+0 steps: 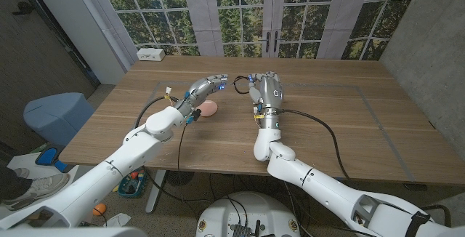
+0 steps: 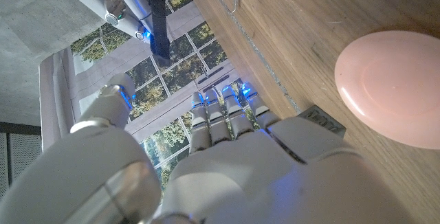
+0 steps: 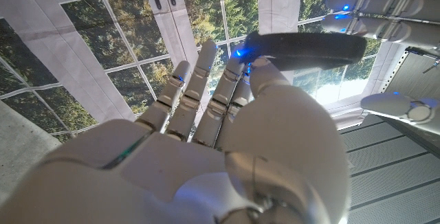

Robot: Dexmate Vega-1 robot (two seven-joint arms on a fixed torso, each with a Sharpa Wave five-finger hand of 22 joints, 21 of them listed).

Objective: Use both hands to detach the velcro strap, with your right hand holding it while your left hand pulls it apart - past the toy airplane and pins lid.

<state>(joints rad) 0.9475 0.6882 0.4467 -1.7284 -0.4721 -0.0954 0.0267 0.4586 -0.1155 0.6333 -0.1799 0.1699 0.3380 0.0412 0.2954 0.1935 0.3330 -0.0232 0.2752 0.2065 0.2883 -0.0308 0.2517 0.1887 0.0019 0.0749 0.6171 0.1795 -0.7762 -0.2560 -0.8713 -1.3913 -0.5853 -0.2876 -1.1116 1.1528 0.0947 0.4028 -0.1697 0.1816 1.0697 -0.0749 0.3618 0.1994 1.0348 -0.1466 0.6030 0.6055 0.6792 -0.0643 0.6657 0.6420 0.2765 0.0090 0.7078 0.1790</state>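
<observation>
Tall grid windows with green trees behind them close off the far side of a wooden worktop (image 1: 327, 121), and above its middle the two arms meet. One dark velcro strap (image 3: 302, 49) is held up off the worktop between them: the right robot hand (image 1: 266, 93) pinches one end of it between thumb and fingers, as the right wrist view shows plainly. In the left wrist view the strap hangs as a dark band from the other arm's fingertips, ahead of the left robot hand (image 1: 207, 88). That left robot hand has its fingers curled and reaching toward the strap, just beside the right hand's fingertips, but it does not yet have a hold on the free end.

As I judge it, the first part is done: the strap is lifted and the right hand has it secured. Whether the two faces of the velcro are already parted is not clear; the strap looks like one piece, so the pull by the left hand seems to be what remains.

By count: one strap, two robot hands, and one round pink lid (image 1: 208, 107) lying on the worktop just below the left hand, near the strap. A small white box (image 1: 151, 54) sits well away from the strap at the worktop's far left corner
</observation>
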